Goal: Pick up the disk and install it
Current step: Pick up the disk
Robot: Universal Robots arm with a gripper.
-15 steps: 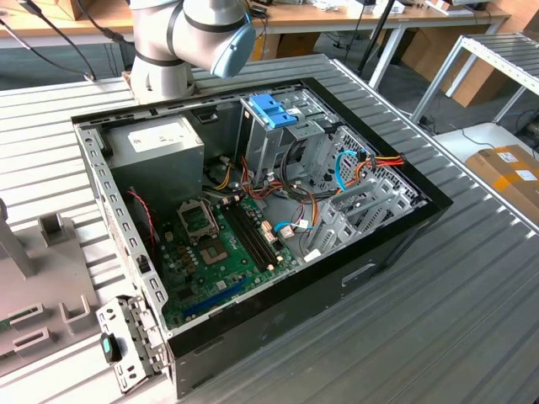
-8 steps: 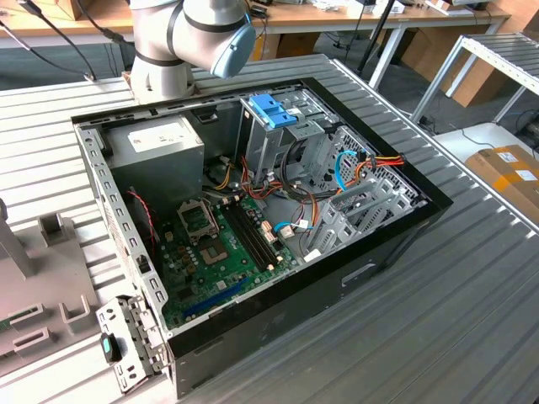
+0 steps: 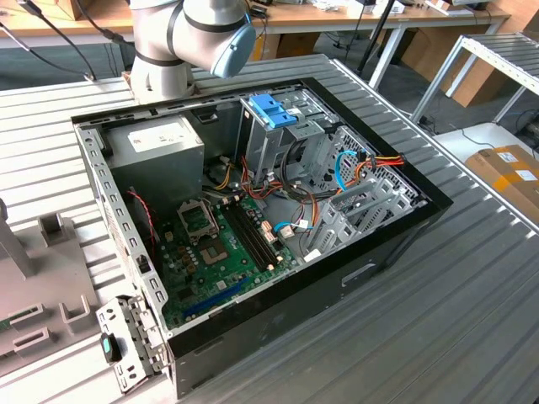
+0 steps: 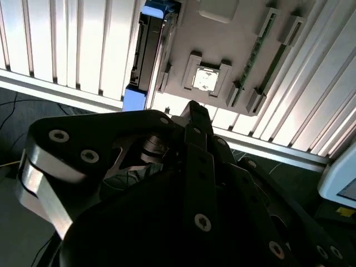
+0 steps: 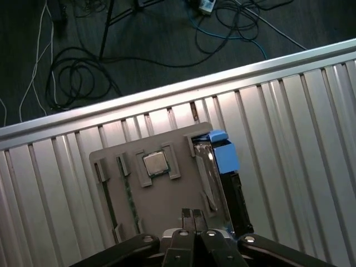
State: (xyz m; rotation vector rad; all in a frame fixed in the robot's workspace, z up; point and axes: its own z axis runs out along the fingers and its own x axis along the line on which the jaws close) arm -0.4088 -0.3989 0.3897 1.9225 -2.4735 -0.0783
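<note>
Disk [image 5: 227, 167] edge-on in grey holder [image 5: 161, 206], end behind hand [image 5: 192, 214]

An open computer case [image 3: 278, 316] is lying on the slatted table [image 3: 438, 320], with the robot arm [image 3: 160, 71] standing at its far side. At the exterior view's left, a parts tray [image 3: 59, 273] is sitting near the case. In the first wrist view, the disk [image 5: 225, 158] is standing on edge along one side of the tray, and a processor [image 5: 155, 163] is lying between it and a memory stick [image 5: 127, 194].

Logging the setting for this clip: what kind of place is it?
Probably a lab or workshop: an open computer case lies on a ribbed metal table, with workbenches and cardboard boxes behind.
</note>
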